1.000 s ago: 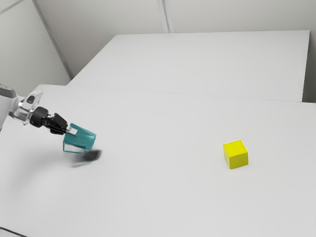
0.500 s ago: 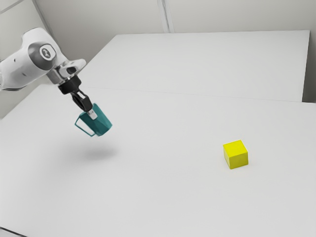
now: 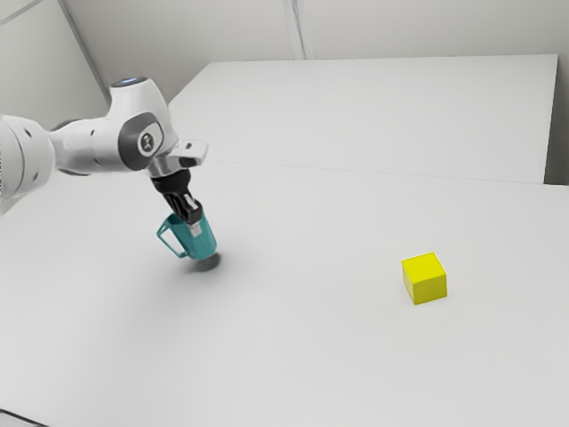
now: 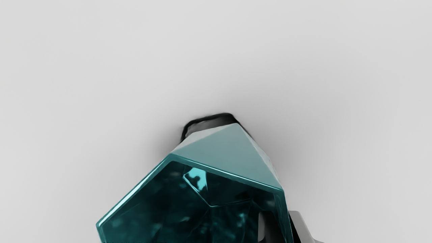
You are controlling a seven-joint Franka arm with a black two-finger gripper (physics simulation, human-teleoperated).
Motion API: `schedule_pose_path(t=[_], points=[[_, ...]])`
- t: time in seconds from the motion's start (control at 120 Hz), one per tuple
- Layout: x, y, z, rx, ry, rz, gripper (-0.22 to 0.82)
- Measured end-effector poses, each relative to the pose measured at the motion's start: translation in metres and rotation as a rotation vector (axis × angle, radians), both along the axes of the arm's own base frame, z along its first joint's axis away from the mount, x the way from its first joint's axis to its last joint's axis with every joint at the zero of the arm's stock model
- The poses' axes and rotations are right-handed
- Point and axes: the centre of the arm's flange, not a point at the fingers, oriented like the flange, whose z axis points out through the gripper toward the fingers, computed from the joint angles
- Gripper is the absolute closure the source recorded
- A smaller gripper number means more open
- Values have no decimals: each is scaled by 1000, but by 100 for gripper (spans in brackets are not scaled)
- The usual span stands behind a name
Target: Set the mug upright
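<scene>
The gripper (image 3: 195,226) points down at the teal mug (image 3: 201,244) and is shut on its wall. In the wrist view the gripper (image 4: 284,226) has one finger inside the mug (image 4: 229,148) and the other outside, with the wall pinched between them. The mug's mouth faces up toward my hand, and its body leans somewhat, the base toward the exterior view's right. Its handle is on the exterior view's left side. A dark shadow lies close under the base; whether the base touches the table cannot be told.
A yellow cube (image 3: 425,278) rests on the white table (image 3: 311,347), well off toward the exterior view's right. Behind it is another white surface (image 3: 373,116). A dark cable (image 3: 22,417) lies at the near left corner of the exterior view.
The held mug has moved toward the exterior view's right and turned from lying nearly sideways to nearly upright. Over the last half second it came down, its shadow drawing close. The cube is unmoved.
</scene>
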Motion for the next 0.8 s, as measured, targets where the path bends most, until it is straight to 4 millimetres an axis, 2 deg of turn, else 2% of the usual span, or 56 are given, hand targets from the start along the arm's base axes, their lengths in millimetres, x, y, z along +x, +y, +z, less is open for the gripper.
schedule_pose_path(t=[0.142, 0.283, 0.358, 0.483, 0.567, 0.667, 0.8], points=[[5, -4, -24, 16, 10, 24, 78], [8, -5, -31, 24, 5, 53, 76], [7, -7, -32, 22, 4, 66, 66], [7, -8, -28, 21, -6, 84, 39], [6, -11, -13, 22, -26, 89, 26], [3, -14, 16, 21, -56, 98, 16], [14, -15, 67, 1, -94, 117, 9]])
